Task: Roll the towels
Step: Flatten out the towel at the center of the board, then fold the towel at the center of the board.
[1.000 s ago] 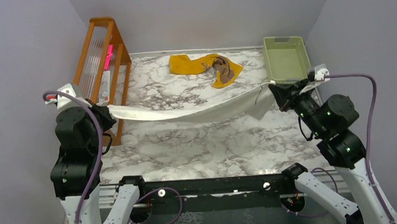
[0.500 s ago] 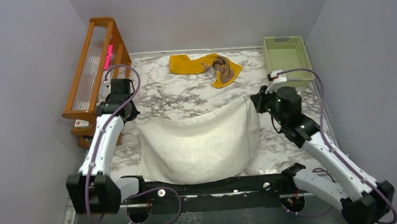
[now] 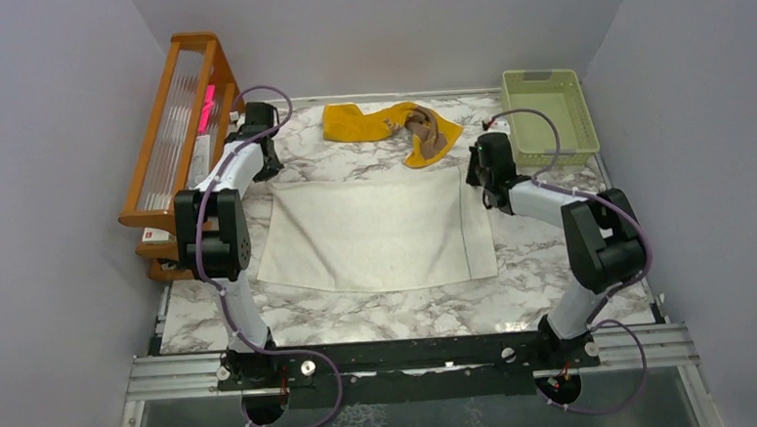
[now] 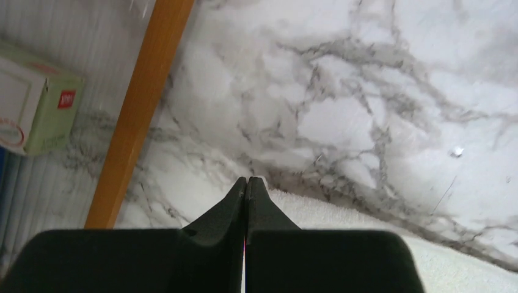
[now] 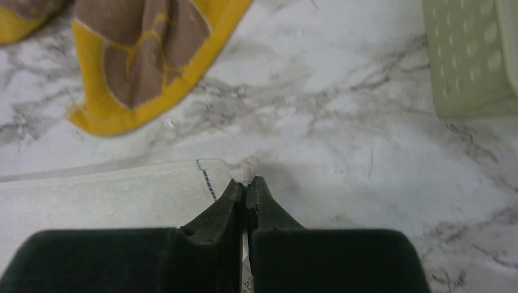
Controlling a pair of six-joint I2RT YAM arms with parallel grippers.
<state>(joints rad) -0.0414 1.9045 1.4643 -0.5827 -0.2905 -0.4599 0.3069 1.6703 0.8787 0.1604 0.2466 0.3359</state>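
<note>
**Item 1.** Cream-white towel point(image 3: 371, 229): lay spread flat and roughly rectangular in the middle of the marble worktop point(image 3: 380, 311), with dark stitching visible near its far-right corner.

**Item 2.** Left fingers point(image 4: 246, 182): were pressed together with no gap, pinching the far-left corner of the cream-white towel, low against the worktop and just beside the wooden rack point(image 3: 180, 136).

**Item 3.** Right fingers point(image 5: 245, 183): were likewise pressed tight, gripping the far-right corner of the same towel.

**Item 4.** Mustard towel point(image 3: 370, 121): lay crumpled at the far edge of the worktop, apart from the spread towel.

**Item 5.** Brown patterned side of the mustard towel: was folded over at the towel's right end.

**Item 6.** Pale green basket point(image 3: 545, 112): stood in the far-right corner of the worktop, near the right arm.
</note>
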